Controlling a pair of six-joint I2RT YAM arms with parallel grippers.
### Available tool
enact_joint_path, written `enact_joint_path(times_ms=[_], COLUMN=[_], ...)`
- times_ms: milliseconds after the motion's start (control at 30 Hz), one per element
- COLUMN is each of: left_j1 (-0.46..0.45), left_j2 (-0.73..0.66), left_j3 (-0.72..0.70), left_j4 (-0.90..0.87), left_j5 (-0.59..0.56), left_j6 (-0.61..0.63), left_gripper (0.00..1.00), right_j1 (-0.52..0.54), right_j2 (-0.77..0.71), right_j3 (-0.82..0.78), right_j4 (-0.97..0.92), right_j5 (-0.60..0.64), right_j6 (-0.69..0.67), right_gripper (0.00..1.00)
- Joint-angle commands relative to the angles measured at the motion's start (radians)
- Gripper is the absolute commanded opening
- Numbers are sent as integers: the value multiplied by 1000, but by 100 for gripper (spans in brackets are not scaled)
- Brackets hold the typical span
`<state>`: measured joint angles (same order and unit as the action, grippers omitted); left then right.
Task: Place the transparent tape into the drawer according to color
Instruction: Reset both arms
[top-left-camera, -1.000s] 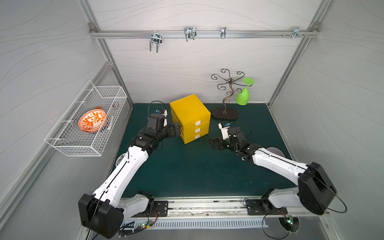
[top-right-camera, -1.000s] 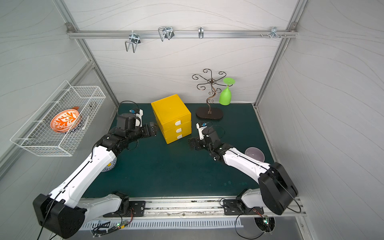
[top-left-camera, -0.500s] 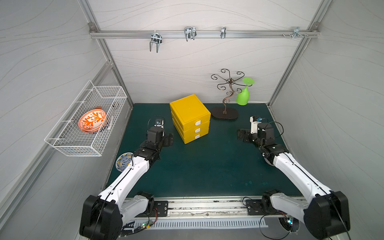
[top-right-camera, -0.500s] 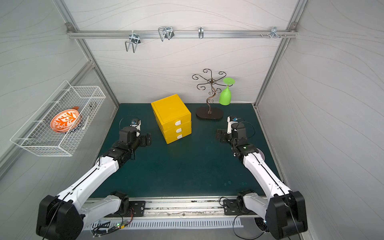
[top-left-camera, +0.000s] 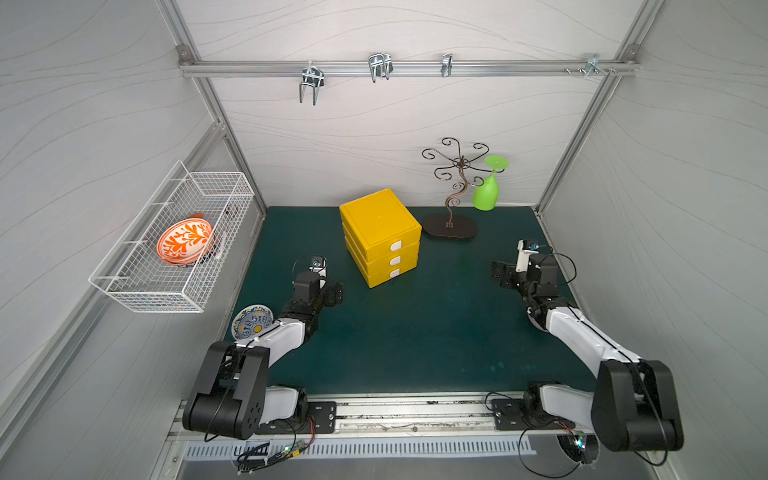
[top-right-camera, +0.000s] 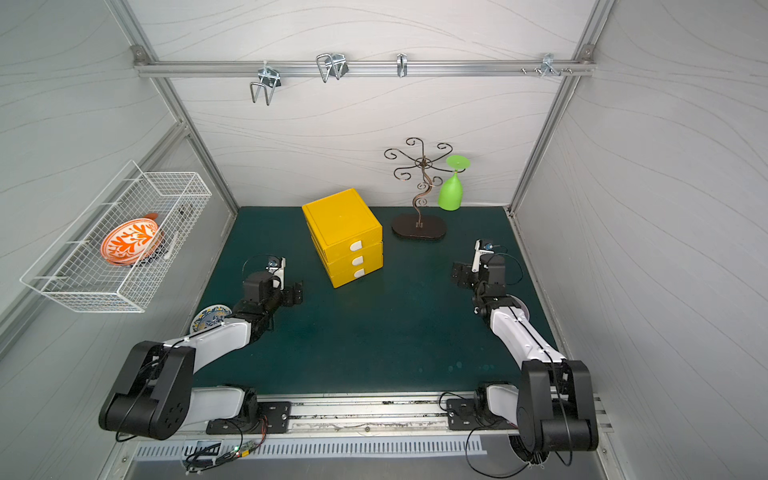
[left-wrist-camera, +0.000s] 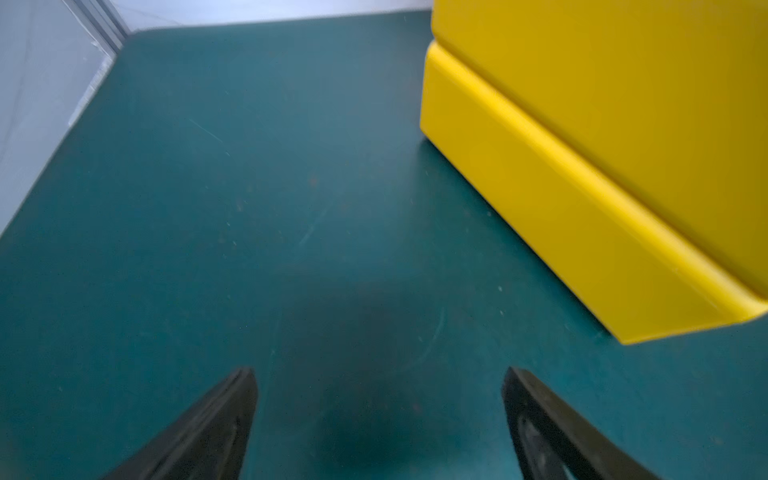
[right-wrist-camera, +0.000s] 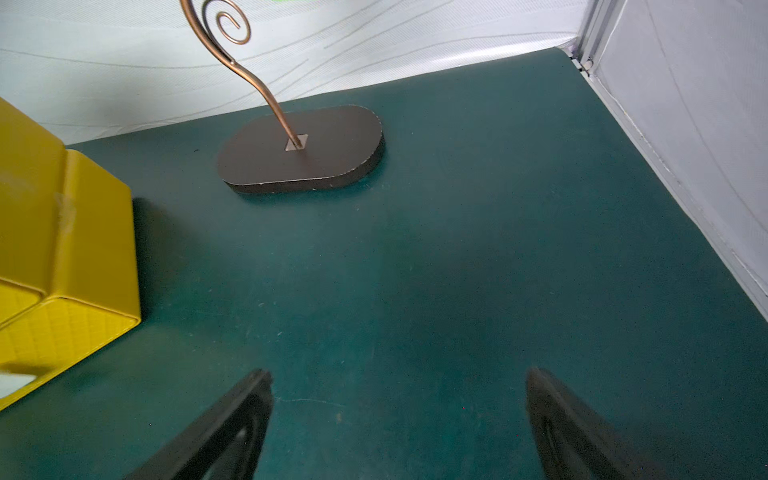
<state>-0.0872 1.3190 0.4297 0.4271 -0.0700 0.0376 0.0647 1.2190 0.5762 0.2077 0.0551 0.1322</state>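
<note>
The drawer box (top-left-camera: 380, 232) (top-right-camera: 343, 232) is a bright yellow cube at the back middle of the green mat. Its three stacked drawers, each with a white tab handle (top-left-camera: 395, 260), are all pushed in. No transparent tape shows in any view. My left gripper (top-left-camera: 334, 293) (top-right-camera: 293, 293) hovers left of and nearer than the box, open and empty; its wrist view shows bare mat between the fingers (left-wrist-camera: 224, 415) and the box side (left-wrist-camera: 582, 166). My right gripper (top-left-camera: 500, 274) (top-right-camera: 461, 274) is far to the right of the box, open and empty (right-wrist-camera: 399, 374).
A curly metal stand on a dark oval base (top-left-camera: 449, 226) (right-wrist-camera: 299, 149) stands right of the box, with a green glass (top-left-camera: 486, 195) hanging from it. A wire basket (top-left-camera: 137, 286) with an orange bowl (top-left-camera: 185, 241) hangs on the left wall. A blue patterned plate (top-left-camera: 249, 324) lies by the left arm.
Both arms have drawn away from the yellow box: the left gripper back towards the front left, the right gripper far out to the right. Both jaws stayed open.
</note>
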Motion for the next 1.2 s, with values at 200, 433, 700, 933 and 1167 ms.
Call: enact_joint_path(times_ms=[200,433,700,933,1167], left_j1=[85,97,114,115,115], left_j2=[83,140,198,228,232], left_j3=[6,-6,-39,-29,-8], left_j4=[247,322,433,441,408], left_j5=[111,130,138,83,24], left_j6=[6,4,-14,-35,-55], left_gripper=[95,92,91,94,97], right_j1=[-11,2,61,67,85], right_j2=[67,116,166,241,346], right_j3=[-85,-122,-228,-239,-168], right_j4=[294,401,584,679,647], right_j5=[14,11,23,19,109], right_j6=[-69,-99,-156,-175,-161], right_gripper=[99,99,99,99,99])
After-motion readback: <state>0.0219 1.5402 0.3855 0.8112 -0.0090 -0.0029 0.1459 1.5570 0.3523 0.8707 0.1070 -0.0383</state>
